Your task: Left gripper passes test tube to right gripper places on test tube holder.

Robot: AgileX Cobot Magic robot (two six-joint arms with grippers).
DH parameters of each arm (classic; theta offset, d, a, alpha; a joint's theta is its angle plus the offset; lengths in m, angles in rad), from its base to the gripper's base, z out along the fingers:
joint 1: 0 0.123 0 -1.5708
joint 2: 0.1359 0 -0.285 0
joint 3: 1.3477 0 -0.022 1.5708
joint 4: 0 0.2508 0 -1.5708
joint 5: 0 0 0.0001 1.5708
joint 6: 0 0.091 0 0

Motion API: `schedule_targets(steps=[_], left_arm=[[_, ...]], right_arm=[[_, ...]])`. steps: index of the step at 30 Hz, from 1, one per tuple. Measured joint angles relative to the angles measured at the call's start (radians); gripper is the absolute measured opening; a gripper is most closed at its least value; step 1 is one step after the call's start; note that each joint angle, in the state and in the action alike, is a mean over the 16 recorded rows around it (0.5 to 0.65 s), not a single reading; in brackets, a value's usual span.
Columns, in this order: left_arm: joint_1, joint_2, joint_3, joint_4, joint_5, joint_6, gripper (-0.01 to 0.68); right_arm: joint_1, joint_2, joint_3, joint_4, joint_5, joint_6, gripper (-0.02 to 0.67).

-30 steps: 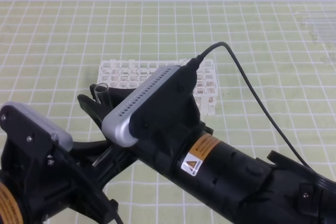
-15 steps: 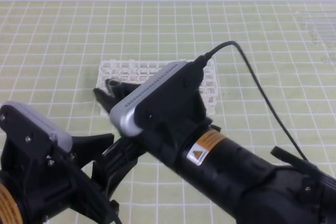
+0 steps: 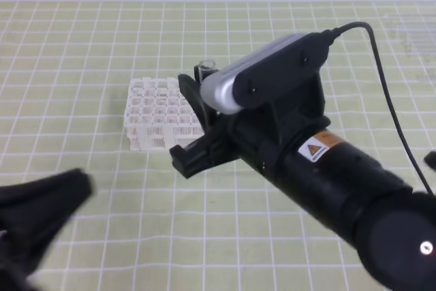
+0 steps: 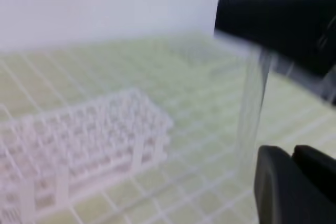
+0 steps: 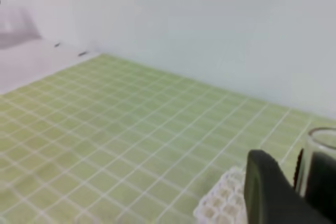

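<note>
The right gripper (image 3: 197, 124) holds the tube (image 3: 206, 67) upright in narrow jaws, about midway along the length of the holder (image 3: 146, 117). The tube's open rim shows at 12 o'clock of the black fingers. The holder lies on the table (image 3: 82, 46), at about 10 o'clock from the middle of the high view.

The step in hand seems to be the placing. To do it well, I think the gripper should keep the tube vertical, bring its round bottom exactly over one square hole, and go down slowly. The jaws should let go only when the tube stands inside the lattice, so it does not tip on the thin walls.

The left gripper (image 3: 34, 212) is a dark blur at 8 o'clock of the high view, well apart from the tube. I cannot tell how wide its jaws are.

The left wrist view shows the tube (image 4: 252, 108) in its full length, hanging under the black fingers, with the holder (image 4: 89, 140) at 8 o'clock; the high view hides this lower part. The right wrist view shows only the rim of the tube (image 5: 321, 153) between the fingers, and one corner of the holder (image 5: 223, 203).
</note>
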Motion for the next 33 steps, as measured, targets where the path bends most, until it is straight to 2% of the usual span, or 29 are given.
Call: schedule_targets(steps=[5,10,14,23,33], left_arm=[[0.0,-0.217,0.018,-0.018,0.095,0.001,0.007],[0.0,-0.385,0.086,-0.044,0.126,0.001,0.002],[0.0,-0.466,0.185,-0.064,0.062,0.001,0.0],[-0.001,-0.491,0.392,-0.079,-0.107,0.001,0.0],[-0.001,-0.489,0.437,-0.078,0.006,0.001,0.0]], right_arm=[[-0.028,-0.013,0.0,0.009,0.053,-0.007,0.087],[-0.04,-0.018,0.0,0.013,0.082,-0.011,0.087],[-0.043,-0.019,0.0,0.012,0.089,-0.015,0.087],[-0.047,-0.019,0.0,0.01,0.101,-0.016,0.087],[-0.048,-0.021,0.0,0.009,0.115,-0.017,0.087]])
